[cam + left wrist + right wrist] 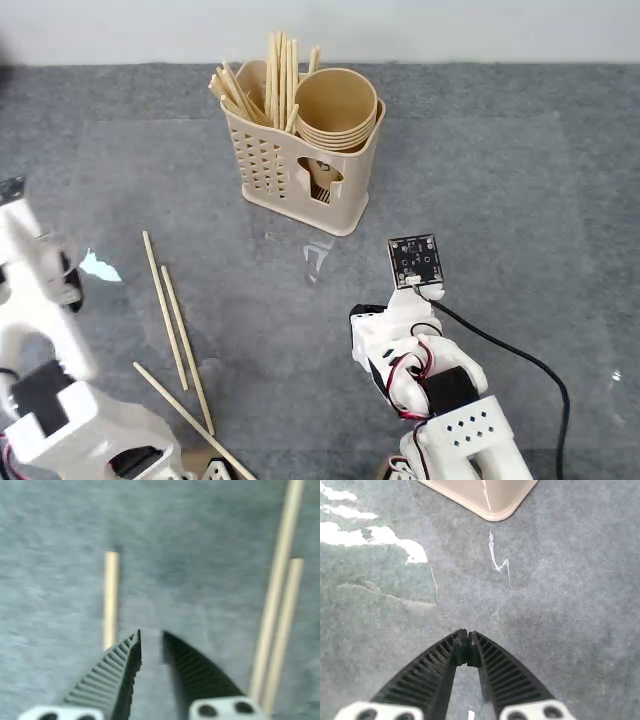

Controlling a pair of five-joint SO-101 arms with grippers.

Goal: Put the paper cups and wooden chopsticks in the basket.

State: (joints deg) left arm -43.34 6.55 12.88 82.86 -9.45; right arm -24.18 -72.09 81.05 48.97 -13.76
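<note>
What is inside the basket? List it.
Inside the basket stand a nested stack of paper cups and, beside it, a bundle of wooden chopsticks. The basket's wall covers their lower parts, so the basket's bottom cannot be seen.

- The basket (pixel 305 170) stands at the table's far middle, its mouth crowded by paper cups (pixel 335 105) and upright chopsticks (pixel 270 75)
- The mat (pixel 300 320) between basket and right arm (pixel 420 360) gives passing room; the right gripper (pixel 468 636), tips together, has the basket's corner ahead, well apart
- Two loose chopsticks (pixel 165 310) lie just beside each other at the left, with a third chopstick (pixel 190 417) slanting near the left arm (pixel 70 420)
- The left gripper (pixel 151 639), jaws slightly parted, hangs over the strip of mat between pair and single
</note>
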